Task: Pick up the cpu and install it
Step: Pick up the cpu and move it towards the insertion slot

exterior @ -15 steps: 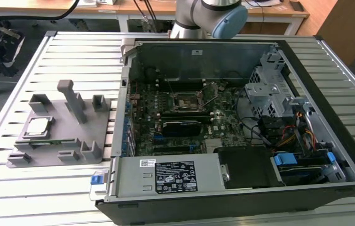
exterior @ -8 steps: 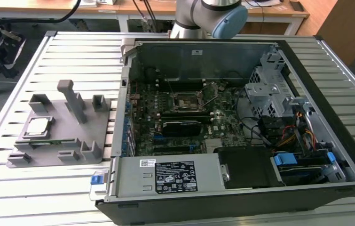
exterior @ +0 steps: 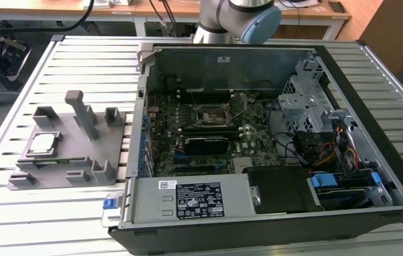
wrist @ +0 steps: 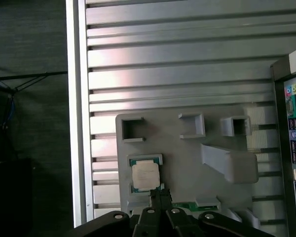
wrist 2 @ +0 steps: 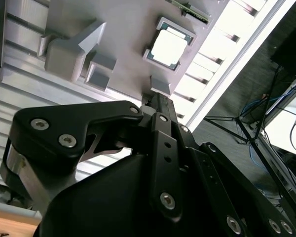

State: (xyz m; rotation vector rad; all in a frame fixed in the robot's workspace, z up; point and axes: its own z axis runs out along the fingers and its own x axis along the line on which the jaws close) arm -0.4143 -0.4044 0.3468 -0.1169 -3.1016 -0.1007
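The cpu (exterior: 42,143) is a small silvery square with a green edge. It lies flat in a pocket of the grey holder (exterior: 80,165) on the slatted table, at the exterior view's left. Both wrist views look down on the cpu (wrist 2: 167,48) (wrist: 146,175) from well above. My gripper (wrist: 160,195) (wrist 2: 157,100) hangs high over the holder (wrist: 187,153), its black fingers closed together with nothing between them. Its tips appear just beside the cpu's edge in the first wrist view. The open socket (exterior: 210,114) sits mid-motherboard inside the computer case.
The open computer case (exterior: 372,133) fills the exterior view's right, with drive cages and cables inside. A narrow green memory stick (wrist: 187,205) (exterior: 48,161) lies in the holder near the cpu. Tall grey posts (exterior: 80,109) rise from the holder. The table edge (wrist: 79,123) runs beside it.
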